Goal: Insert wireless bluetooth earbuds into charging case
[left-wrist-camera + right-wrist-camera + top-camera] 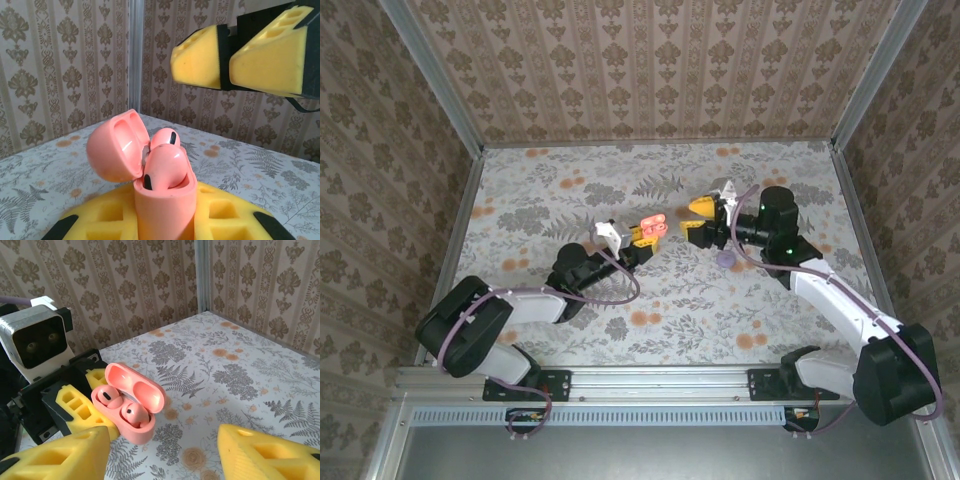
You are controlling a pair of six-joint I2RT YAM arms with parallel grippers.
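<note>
The coral-pink charging case (165, 207) stands upright with its lid tipped open, and my left gripper (165, 222) is shut on its body between the yellow fingers (95, 220). Both earbuds sit in its wells, one nearer (167, 162) and one behind (165, 137). The right wrist view shows the same case (142, 430) with the two earbuds (106, 396) (132, 414) seated. My right gripper (164, 440) is open with nothing between its fingers, just short of the case. From above, the case (653, 226) lies between the left gripper (642, 235) and the right gripper (696, 218).
A small purple round disc (725, 258) lies on the flowered tabletop (570, 190) under the right arm. Patterned walls and metal rails close in the table on three sides. The left wrist camera housing (35, 340) sits close behind the case.
</note>
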